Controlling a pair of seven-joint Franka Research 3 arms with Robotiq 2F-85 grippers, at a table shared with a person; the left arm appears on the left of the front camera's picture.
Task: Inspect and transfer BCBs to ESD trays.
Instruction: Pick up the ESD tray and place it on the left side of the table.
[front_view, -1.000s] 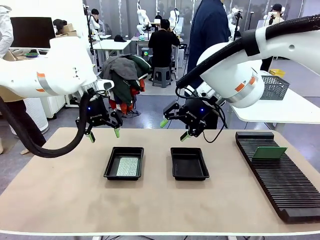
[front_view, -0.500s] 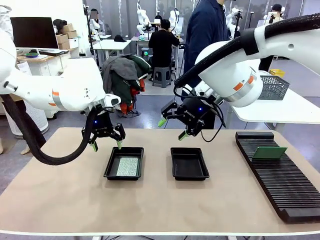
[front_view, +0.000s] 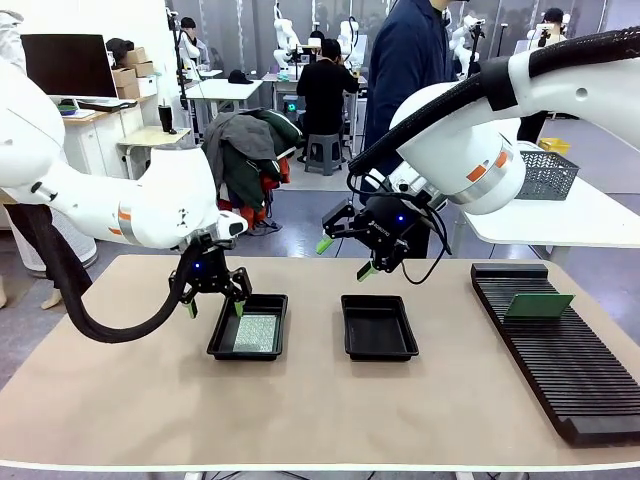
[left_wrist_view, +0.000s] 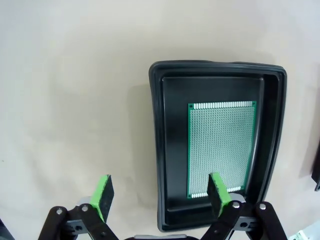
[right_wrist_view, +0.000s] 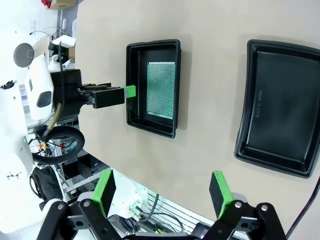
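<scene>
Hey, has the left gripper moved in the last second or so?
Yes. The left gripper has dropped and shifted slightly right, from above the far-left corner of the left tray down to its left rim, open, one finger either side.

table (front_view: 110, 400) | on it: left esd tray (front_view: 222, 335) | right esd tray (front_view: 380, 327) | slotted rack (front_view: 560, 370)
</scene>
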